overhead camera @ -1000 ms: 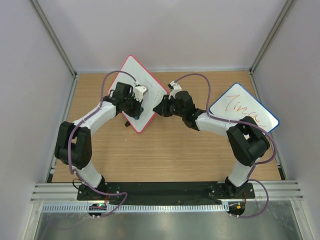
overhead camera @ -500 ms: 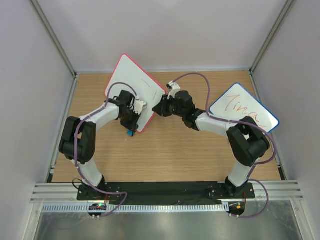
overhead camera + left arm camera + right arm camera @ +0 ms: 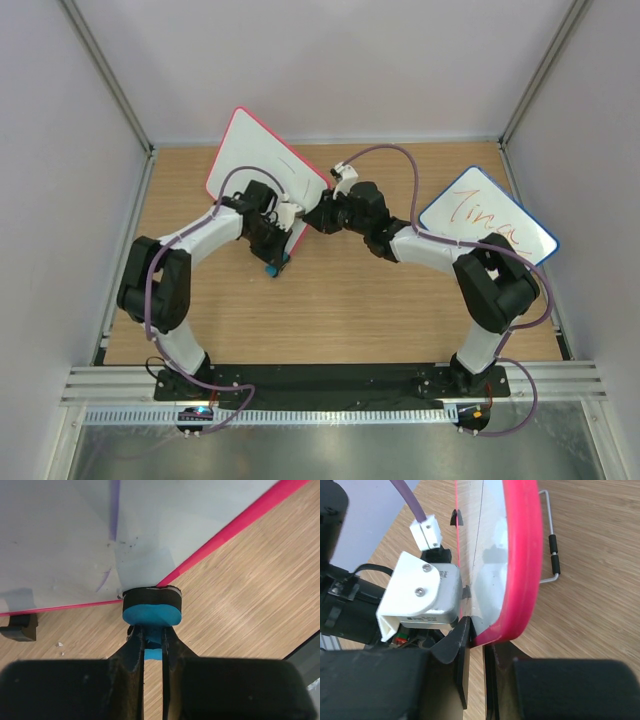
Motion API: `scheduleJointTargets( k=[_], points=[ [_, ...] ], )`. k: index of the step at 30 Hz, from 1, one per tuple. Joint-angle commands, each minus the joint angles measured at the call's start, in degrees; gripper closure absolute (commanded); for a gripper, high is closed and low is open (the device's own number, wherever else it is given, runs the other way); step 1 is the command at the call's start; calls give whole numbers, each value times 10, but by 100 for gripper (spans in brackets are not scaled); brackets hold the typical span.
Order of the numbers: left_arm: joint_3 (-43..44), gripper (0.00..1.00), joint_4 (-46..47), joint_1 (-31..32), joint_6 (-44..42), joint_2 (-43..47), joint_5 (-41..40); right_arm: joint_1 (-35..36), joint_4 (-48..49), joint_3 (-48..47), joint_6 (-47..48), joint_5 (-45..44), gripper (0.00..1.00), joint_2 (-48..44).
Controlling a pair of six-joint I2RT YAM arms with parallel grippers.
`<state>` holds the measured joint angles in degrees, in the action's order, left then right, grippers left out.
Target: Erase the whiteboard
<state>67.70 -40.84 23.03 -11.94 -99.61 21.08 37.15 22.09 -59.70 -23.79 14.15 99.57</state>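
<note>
The whiteboard (image 3: 256, 152), white with a red-pink frame, stands tilted up at the back middle of the table. My right gripper (image 3: 321, 213) is shut on its right corner; in the right wrist view my gripper (image 3: 479, 630) pinches the red frame (image 3: 522, 555). My left gripper (image 3: 273, 260) is shut on a blue eraser (image 3: 151, 609) with a black felt face, pressed at the board's near corner. In the left wrist view the board (image 3: 60, 540) carries a purple streak (image 3: 114, 510) and faint purple marks (image 3: 104, 579).
A blue-framed board with orange writing (image 3: 487, 228) lies at the right. A wire stand (image 3: 551, 555) sticks out behind the red-framed board. A small black block (image 3: 20, 627) sits on the table at the board's lower edge. Grey walls enclose the table.
The board has been turned a little and shifted left. My left gripper has dragged the eraser down the board face to its near corner. My right gripper has kept hold of the corner.
</note>
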Motion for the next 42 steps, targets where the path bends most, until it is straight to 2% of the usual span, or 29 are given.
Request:
scheduleJointTargets(
  k=[1, 8, 12, 14, 18, 24, 33, 42],
  points=[
    [38, 100, 72, 8, 0, 42, 13, 27, -57, 7, 52, 18, 99, 3],
    [61, 100, 57, -18, -10, 115, 6, 27, -57, 6, 50, 19, 99, 5],
    [119, 100, 76, -40, 11, 120, -20, 27, -61, 3, 50, 19, 99, 1],
    [139, 100, 98, -51, 37, 108, -21, 26, -66, 1, 52, 18, 99, -2],
    [204, 100, 91, -45, 58, 50, 47, 27, -71, 0, 53, 12, 99, -1],
    [284, 100, 92, -34, 86, -13, 39, 32, -85, -8, 61, 2, 99, 2],
    [313, 100, 98, -36, 87, -57, -29, 40, -102, -15, 74, -10, 99, -1],
    [369, 100, 116, -82, 76, -127, -121, 44, -108, -22, 80, -12, 99, 2]
  ],
)
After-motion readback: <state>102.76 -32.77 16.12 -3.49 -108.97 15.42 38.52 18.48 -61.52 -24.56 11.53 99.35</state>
